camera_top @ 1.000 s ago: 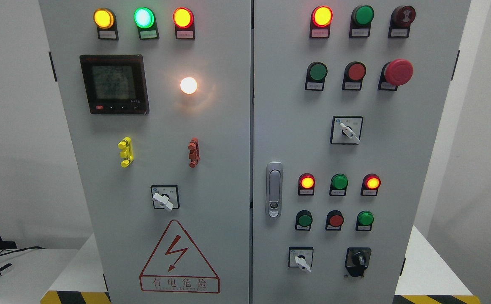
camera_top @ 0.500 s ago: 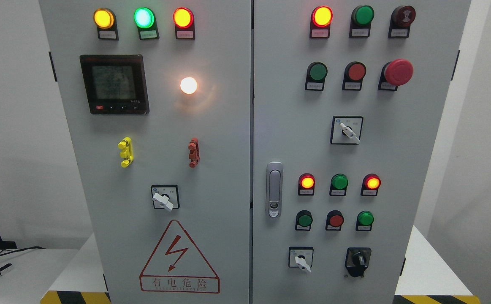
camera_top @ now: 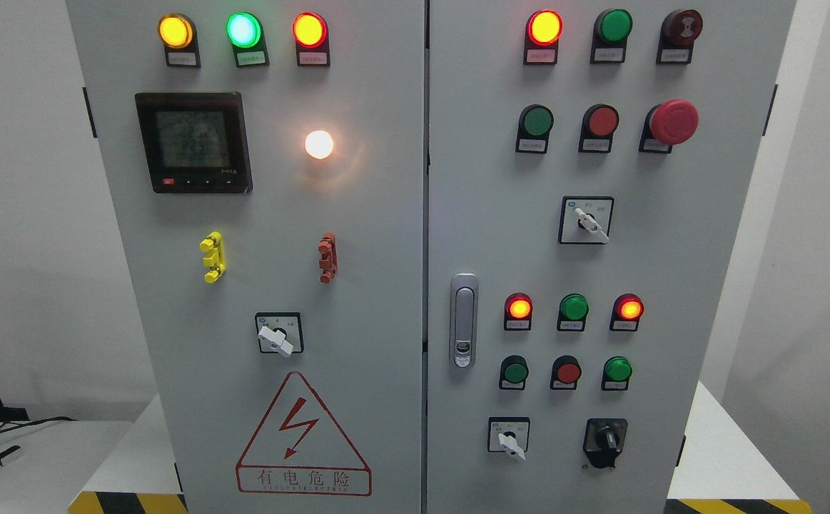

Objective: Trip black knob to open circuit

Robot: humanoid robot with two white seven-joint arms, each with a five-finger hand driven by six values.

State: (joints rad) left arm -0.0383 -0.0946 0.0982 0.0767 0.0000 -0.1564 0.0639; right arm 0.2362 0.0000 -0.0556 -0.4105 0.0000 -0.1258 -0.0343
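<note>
White walls are framing a grey two-door electrical cabinet [camera_top: 357,214] that is filling most of the head view, standing on a pale base with yellow-and-black hazard striping [camera_top: 125,502] showing along its near lower edge. Controls are sitting at reach height on the door faces, probably so that an operator can read and work them without opening the live enclosure, which the red lightning warning triangle [camera_top: 303,435] on the left door is flagging. Indicator lamps are glowing along the top, and a dark digital meter [camera_top: 193,141] is showing figures too small to read. The black knob [camera_top: 605,440], a rotary switch on a black plate, is sitting low on the right door, just right of a white-handled selector switch [camera_top: 509,437] and below a row of green and red push buttons [camera_top: 566,372]. Neither robot hand is appearing in the view, so how their fingers are standing cannot be told, and no relation between a hand and the knob is showing; the reach toward it is, by my judgement, not yet begun.
</note>
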